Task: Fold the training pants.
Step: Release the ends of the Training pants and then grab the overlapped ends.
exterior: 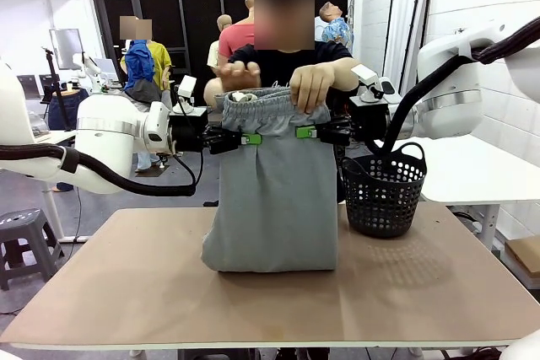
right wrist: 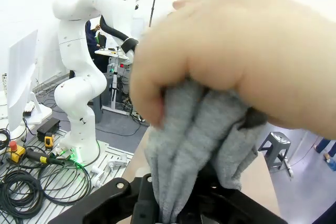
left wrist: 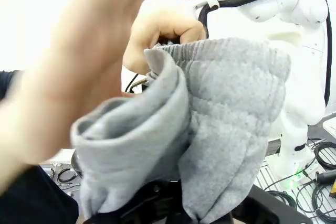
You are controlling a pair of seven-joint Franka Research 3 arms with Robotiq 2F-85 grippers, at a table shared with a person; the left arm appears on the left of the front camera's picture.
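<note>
Over the brown table (exterior: pixel 126 284), at the centre of the front frame, the grey training pants (exterior: pixel 272 200) are held upright with the lower edge resting on the board. The sides are pinched just under the waistband by the clenched left gripper (exterior: pixel 247 138) and right gripper (exterior: pixel 305 132). The waistband is gripped by a person's hand (exterior: pixel 312 83). The cloth is judged soft, light and limp, and best held at the thick elastic band.
</note>
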